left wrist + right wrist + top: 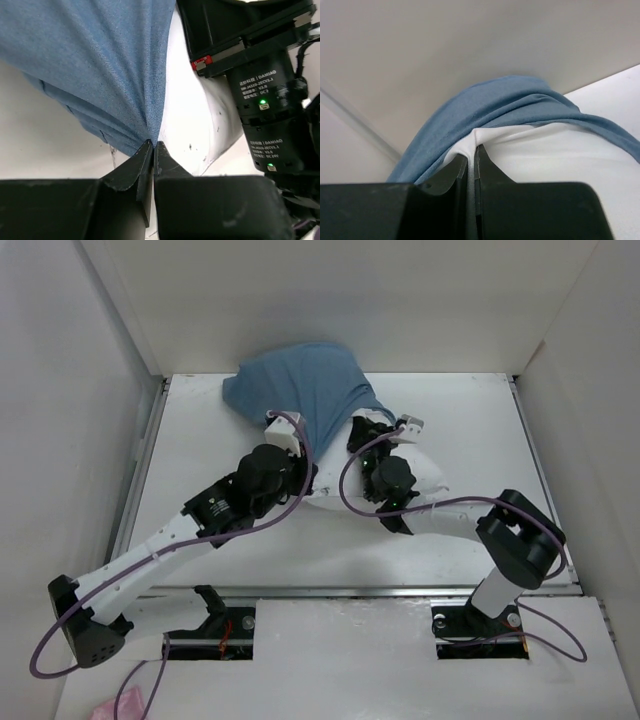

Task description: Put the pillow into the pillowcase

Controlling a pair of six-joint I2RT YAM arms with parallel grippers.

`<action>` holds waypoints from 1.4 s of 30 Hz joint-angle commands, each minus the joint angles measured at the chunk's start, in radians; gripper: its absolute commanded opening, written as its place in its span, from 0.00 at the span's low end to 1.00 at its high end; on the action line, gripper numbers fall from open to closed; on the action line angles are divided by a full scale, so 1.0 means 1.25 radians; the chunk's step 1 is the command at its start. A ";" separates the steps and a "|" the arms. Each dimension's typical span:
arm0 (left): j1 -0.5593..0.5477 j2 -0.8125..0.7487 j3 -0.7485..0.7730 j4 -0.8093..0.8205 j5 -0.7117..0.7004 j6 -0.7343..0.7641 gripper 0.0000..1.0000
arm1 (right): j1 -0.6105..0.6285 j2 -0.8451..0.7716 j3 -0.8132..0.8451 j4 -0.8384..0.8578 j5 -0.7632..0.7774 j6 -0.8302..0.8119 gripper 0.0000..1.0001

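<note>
The blue pillowcase (pixel 305 385) is held up above the back middle of the table, drawn over the far end of the white pillow (pixel 425 472). My left gripper (pixel 153 146) is shut on the pillowcase's edge (pixel 100 65), which stretches taut away from its tips beside the pillow (pixel 190 115). My right gripper (pixel 472 150) is shut on a pinch of the white pillow (pixel 560 155), with the pillowcase (pixel 485 105) arching over it. In the top view both grippers sit close together at the pillowcase's near edge, the left (pixel 285 435) and the right (pixel 365 435).
White enclosure walls stand at the left, right and back of the table (pixel 200 440). The right arm's motor housing (pixel 260 100) is close beside my left gripper. Purple cables (pixel 345 490) loop over both arms.
</note>
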 commanded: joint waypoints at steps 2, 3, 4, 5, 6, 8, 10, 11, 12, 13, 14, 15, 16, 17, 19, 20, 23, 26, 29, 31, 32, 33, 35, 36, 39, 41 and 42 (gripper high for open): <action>-0.031 -0.033 -0.005 -0.022 0.145 -0.053 0.00 | -0.011 0.016 0.010 0.137 0.006 0.036 0.00; -0.031 -0.024 -0.005 -0.022 0.178 -0.053 0.00 | 0.000 0.024 0.010 0.109 0.006 0.036 0.00; -0.031 -0.017 -0.005 -0.022 0.200 -0.064 0.00 | 0.011 0.037 0.010 0.099 0.021 0.036 0.00; -0.039 -0.017 -0.005 -0.022 0.227 -0.073 0.00 | 0.011 0.049 0.010 0.099 0.035 0.044 0.00; -0.039 -0.017 -0.023 -0.022 0.255 -0.073 0.00 | 0.011 0.078 0.010 0.099 0.048 0.044 0.00; -0.047 -0.028 -0.031 -0.039 0.271 -0.105 0.00 | 0.011 0.103 0.010 0.099 0.107 0.055 0.00; -0.047 -0.060 -0.049 -0.119 0.180 -0.134 0.00 | 0.011 0.110 -0.006 0.107 0.153 0.046 0.00; -0.047 -0.071 -0.049 -0.156 0.143 -0.149 0.00 | 0.011 0.103 -0.006 0.107 0.165 0.037 0.00; -0.047 -0.089 -0.049 -0.192 0.102 -0.192 0.00 | 0.011 0.096 -0.006 0.093 0.165 0.027 0.00; -0.047 -0.097 -0.042 -0.267 0.066 -0.215 0.00 | 0.011 0.079 -0.006 0.050 0.165 0.020 0.05; -0.047 -0.104 -0.042 -0.302 -0.006 -0.242 0.00 | 0.011 0.069 -0.006 0.022 0.149 0.010 0.08; -0.047 -0.104 -0.042 -0.334 -0.039 -0.272 0.00 | 0.011 0.059 -0.006 -0.012 0.108 0.010 0.14; -0.047 -0.117 -0.042 -0.380 -0.060 -0.297 0.00 | 0.011 0.036 0.002 -0.046 0.075 0.010 0.28; -0.047 -0.130 -0.052 -0.396 -0.084 -0.340 0.00 | 0.011 0.023 0.003 -0.116 0.039 0.010 0.35; -0.047 -0.149 -0.070 -0.408 -0.084 -0.368 0.00 | 0.011 0.001 0.003 -0.176 -0.068 0.010 0.54; -0.047 -0.149 -0.093 -0.408 -0.074 -0.368 0.00 | 0.011 -0.023 0.003 -0.239 -0.098 -0.001 0.66; -0.047 -0.169 -0.125 -0.407 -0.043 -0.388 0.04 | 0.011 -0.076 0.010 -0.313 -0.187 -0.018 0.78; -0.047 -0.169 -0.107 -0.456 -0.075 -0.424 0.61 | 0.011 -0.123 0.010 -0.413 -0.221 -0.044 0.88; -0.047 -0.169 -0.053 -0.497 -0.129 -0.417 0.99 | 0.011 -0.191 0.017 -0.536 -0.221 -0.059 0.93; -0.047 -0.159 -0.019 -0.481 -0.165 -0.387 1.00 | 0.011 -0.250 -0.001 -0.605 -0.210 -0.048 0.94; -0.047 -0.151 -0.010 -0.464 -0.174 -0.369 1.00 | 0.011 -0.267 -0.001 -0.627 -0.165 -0.030 0.96; -0.047 -0.125 -0.002 -0.443 -0.185 -0.347 1.00 | 0.011 -0.283 -0.011 -0.652 -0.144 -0.011 0.99; -0.047 -0.085 0.032 -0.364 -0.202 -0.264 1.00 | -0.004 -0.302 0.013 -0.762 -0.128 0.023 1.00; -0.047 -0.060 0.047 -0.337 -0.211 -0.229 1.00 | -0.027 -0.302 0.048 -0.803 -0.144 0.031 1.00; -0.047 0.072 0.142 -0.257 -0.221 -0.107 1.00 | -0.100 -0.302 0.069 -0.899 -0.199 0.075 1.00; -0.047 0.186 0.230 -0.247 -0.244 -0.070 1.00 | -0.143 -0.317 0.062 -0.910 -0.274 0.103 1.00; -0.047 0.260 0.261 -0.247 -0.284 -0.057 1.00 | -0.191 -0.317 0.047 -0.917 -0.324 0.110 1.00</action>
